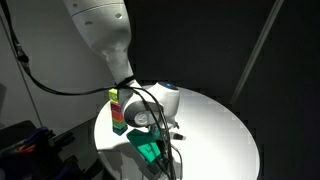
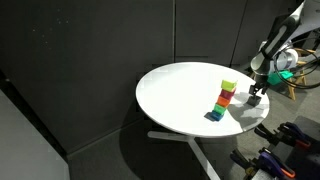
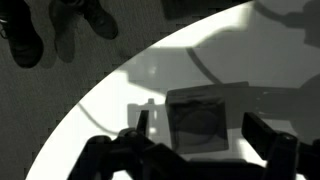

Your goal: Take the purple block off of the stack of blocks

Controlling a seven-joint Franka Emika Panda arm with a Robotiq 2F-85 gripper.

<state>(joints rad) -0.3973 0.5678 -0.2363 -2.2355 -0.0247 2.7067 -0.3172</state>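
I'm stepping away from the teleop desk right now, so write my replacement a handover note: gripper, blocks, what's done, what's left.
Gripper: open, with a finger on each side of the purple block, not touching it in the wrist view.
Purple block: off the stack of blocks, apparently resting on the white table beside it.
Stack: upright, yellow-green cube on top.
Done: the removal, it seems.
Left: lift the gripper clear without nudging the stack.

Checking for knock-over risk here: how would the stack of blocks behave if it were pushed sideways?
The stack of blocks would probably tip easily: it is narrow and several cubes tall. Its cubes look rigid and small, so they would likely tumble across the table rather than deform.
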